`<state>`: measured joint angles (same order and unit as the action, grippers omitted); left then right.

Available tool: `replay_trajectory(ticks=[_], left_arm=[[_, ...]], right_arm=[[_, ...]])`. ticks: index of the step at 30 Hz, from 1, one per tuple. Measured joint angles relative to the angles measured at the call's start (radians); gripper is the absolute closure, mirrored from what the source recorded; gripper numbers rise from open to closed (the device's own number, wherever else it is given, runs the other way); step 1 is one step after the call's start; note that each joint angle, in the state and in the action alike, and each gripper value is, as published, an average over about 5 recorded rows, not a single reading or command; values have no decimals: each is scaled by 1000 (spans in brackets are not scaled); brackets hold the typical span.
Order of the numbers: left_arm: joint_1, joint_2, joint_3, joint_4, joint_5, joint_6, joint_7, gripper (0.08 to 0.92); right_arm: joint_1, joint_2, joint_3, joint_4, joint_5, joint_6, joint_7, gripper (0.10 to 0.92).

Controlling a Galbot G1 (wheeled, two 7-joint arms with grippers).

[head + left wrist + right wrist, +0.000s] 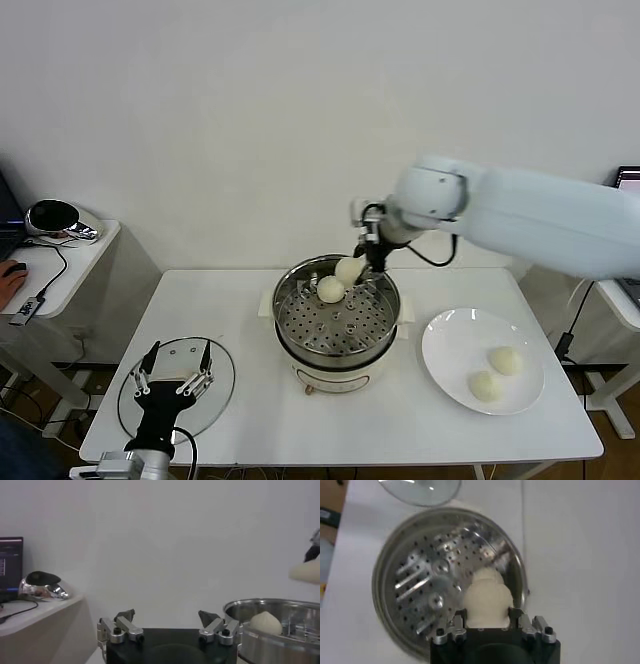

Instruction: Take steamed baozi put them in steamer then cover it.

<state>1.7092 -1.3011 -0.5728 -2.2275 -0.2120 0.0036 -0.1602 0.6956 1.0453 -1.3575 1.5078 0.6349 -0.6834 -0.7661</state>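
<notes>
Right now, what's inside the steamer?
One baozi lies on the perforated tray inside the steamer, near the far rim. The right claw holds a second baozi above it. The rest of the tray shows bare; below the tray is hidden.

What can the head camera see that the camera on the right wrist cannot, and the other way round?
Only the head view shows the white plate with two baozi left on it, the open left pincer hovering over the glass cover, and the side table with a shiny helmet. Only the right wrist view looks straight down between the right pincer fingers at the baozi they squeeze. Both show the steamer, its perforated tray and a baozi already inside.
</notes>
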Motion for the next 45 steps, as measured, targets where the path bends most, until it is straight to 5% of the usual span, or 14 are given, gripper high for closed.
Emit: replay_trajectory(ticks=[25, 36, 45], left_arm=[[-15, -1, 12, -4, -2, -2, 0, 177], [-15, -3, 18, -10, 0, -1, 0, 177], [-17, 7, 20, -25, -1, 8, 0, 177]], right_arm=[[-171, 252, 15, -228, -22, -33, 26, 482], [-175, 250, 34, -238, -31, -29, 3, 229], [-52, 131, 12, -151, -64, 12, -102, 203]])
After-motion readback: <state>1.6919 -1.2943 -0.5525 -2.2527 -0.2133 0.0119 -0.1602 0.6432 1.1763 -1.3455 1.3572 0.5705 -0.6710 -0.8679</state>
